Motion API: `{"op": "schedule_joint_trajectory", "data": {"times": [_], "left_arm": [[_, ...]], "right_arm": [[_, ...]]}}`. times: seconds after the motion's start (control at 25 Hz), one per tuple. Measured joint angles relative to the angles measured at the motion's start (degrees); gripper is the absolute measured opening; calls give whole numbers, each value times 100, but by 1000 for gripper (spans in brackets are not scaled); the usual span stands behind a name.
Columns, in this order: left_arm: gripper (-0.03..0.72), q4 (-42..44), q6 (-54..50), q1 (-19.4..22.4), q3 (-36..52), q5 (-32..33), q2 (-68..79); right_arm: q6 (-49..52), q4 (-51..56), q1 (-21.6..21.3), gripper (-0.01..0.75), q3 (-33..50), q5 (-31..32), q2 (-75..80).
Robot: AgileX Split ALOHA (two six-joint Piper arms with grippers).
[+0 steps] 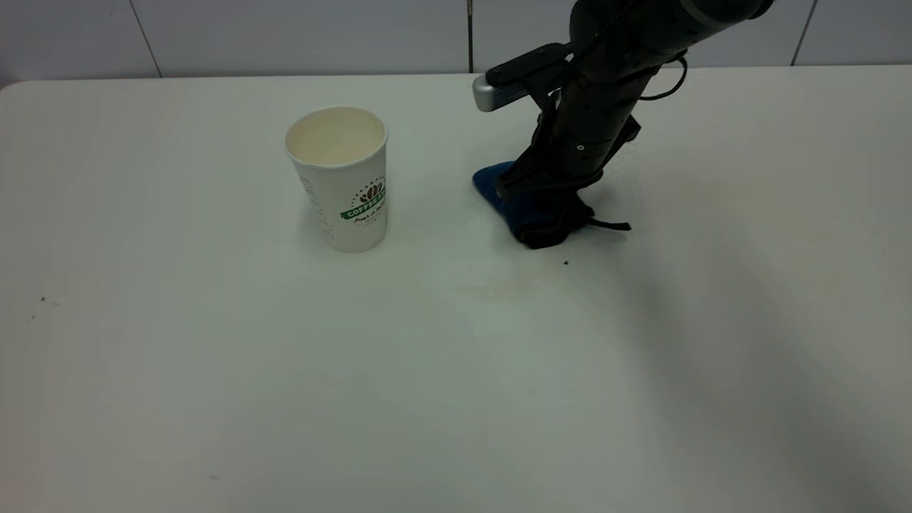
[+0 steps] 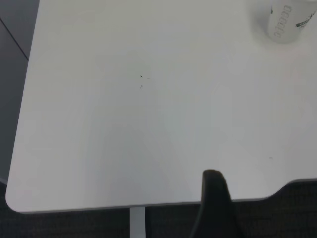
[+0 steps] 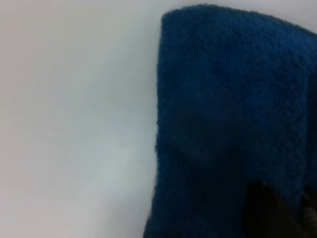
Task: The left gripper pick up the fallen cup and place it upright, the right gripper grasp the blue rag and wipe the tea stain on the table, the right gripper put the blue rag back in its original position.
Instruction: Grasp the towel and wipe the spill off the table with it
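Already the cup [image 1: 342,178] stands upright on the counter [image 1: 178,370], well off to the side of my right fingers, so my left share looks done. The step in hand is the rag work: my right gripper [image 1: 545,192] is down on the blue rag [image 1: 534,214], which lies bunched on the counter right under my fingers. I cannot tell whether they are clamped on the cloth or merely resting against it.

A faint pale smear [image 1: 499,288] shows on the counter just beyond the rag, toward the near edge. If that is what remains of the tea stain, I judge the wiping is mostly over and the next move is to set the rag down and let go cleanly.

My right wrist view shows terry pile and bare counter, no stain. The left wrist view shows one dark finger of my left gripper [image 2: 215,203] hanging past the counter's edge, far from the cup; whether those fingers are apart I cannot tell.
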Motion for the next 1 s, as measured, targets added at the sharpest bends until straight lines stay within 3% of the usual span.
{"op": "schedule_joint_trajectory", "data": {"times": [0.2, 0.32, 0.44, 0.72, 1.0], "left_arm": [[547, 0, 0, 0, 0, 0, 0], [547, 0, 0, 0, 0, 0, 0], [547, 0, 0, 0, 0, 0, 0], [547, 0, -5, 0, 0, 0, 0], [547, 0, -10, 0, 0, 0, 0]], "right_arm": [[-2303, 2049, 1, 60, -6, 1199, -16], [-2913, 2477, 1, 60, -6, 2288, -10], [-2767, 2427, 1, 60, 0, 2782, 7], [-2109, 1622, -79, 60, 0, 2973, -4], [-132, -342, -1082, 60, -6, 2920, -131]]}}
